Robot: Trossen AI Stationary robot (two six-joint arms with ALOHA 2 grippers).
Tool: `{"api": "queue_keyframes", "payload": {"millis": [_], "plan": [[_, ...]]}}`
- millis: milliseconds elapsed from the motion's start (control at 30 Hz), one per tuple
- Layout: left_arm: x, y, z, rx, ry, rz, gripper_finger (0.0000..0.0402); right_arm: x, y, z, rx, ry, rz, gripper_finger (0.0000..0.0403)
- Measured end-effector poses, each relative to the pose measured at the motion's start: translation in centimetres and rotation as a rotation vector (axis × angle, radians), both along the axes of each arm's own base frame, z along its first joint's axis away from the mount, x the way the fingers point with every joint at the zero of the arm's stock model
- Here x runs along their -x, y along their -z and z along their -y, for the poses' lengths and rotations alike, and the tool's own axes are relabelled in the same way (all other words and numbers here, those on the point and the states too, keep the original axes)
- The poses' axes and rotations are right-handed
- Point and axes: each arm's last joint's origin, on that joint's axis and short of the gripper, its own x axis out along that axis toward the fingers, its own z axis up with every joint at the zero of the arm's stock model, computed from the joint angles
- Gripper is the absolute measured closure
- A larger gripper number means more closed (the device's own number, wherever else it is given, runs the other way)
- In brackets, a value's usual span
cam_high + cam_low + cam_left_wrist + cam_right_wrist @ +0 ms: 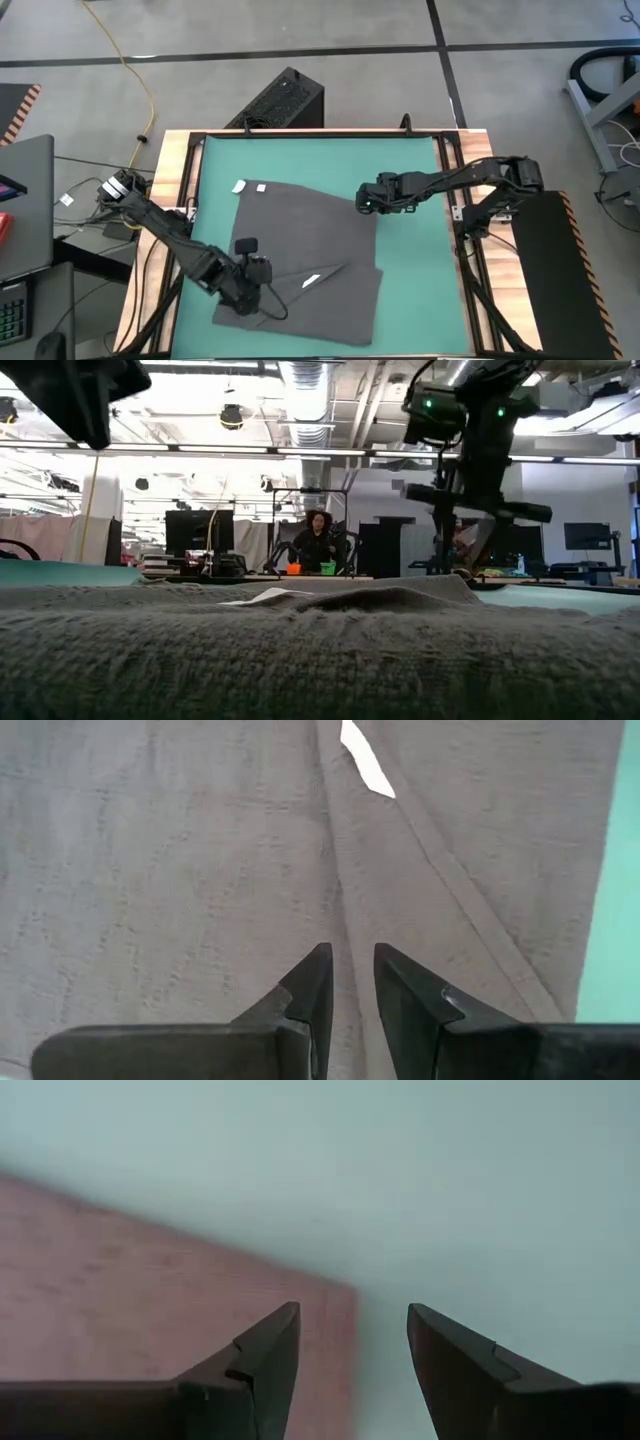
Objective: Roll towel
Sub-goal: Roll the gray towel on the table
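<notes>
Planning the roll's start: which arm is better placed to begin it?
Probably left. The left gripper sits well above the towel near its front fold; the right gripper hangs at the far corner.

The high view looks straight down from well above, taking in the whole counter point(170, 180), the green mat point(410, 260) and both arms. The low view sits at counter height, so close that the towel point(320, 650) fills its lower half, and faces level into the room behind, where a person point(318, 540) sits far off. Each wrist view looks forward past its own pincer, the left from well above the surface, the right from nearer: the left pincer point(348, 982) over towel, the right pincer point(352, 1342) over a towel corner and mat, both patches shared with the high view.
</notes>
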Motion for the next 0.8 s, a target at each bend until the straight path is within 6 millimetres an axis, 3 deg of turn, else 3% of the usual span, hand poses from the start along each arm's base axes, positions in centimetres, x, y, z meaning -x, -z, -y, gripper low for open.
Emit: {"api": "queue_keyframes", "payload": {"millis": [133, 233, 467, 633, 800], "plan": [[-1.0, 0.0, -1.3, 0.017, -0.030, -0.009, 0.0336, 0.0, 0.2, 0.1, 0.020, -0.066, -0.015, 0.0192], [-1.4, 0.0, -2.1, 0.010, -0.048, -0.010, 0.0336, 0.5, 0.2, 0.2, 0.067, -0.206, -0.119, 0.0192], [-2.1, 0.0, -3.2, 0.019, -0.002, -0.031, 0.0336, 1.3, -0.2, 0.6, 0.330, -0.750, -0.433, 0.0193], [-2.9, -0.1, -3.9, 0.043, 0.018, -0.017, 0.0336, 0.7, -0.3, 0.3, 0.419, -1.056, -0.463, 0.0204], [-3.3, -0.2, -4.4, 0.054, -0.007, -0.001, 0.0336, 2.1, 1.9, -0.4, 0.380, -1.229, -0.386, 0.0220]]}}
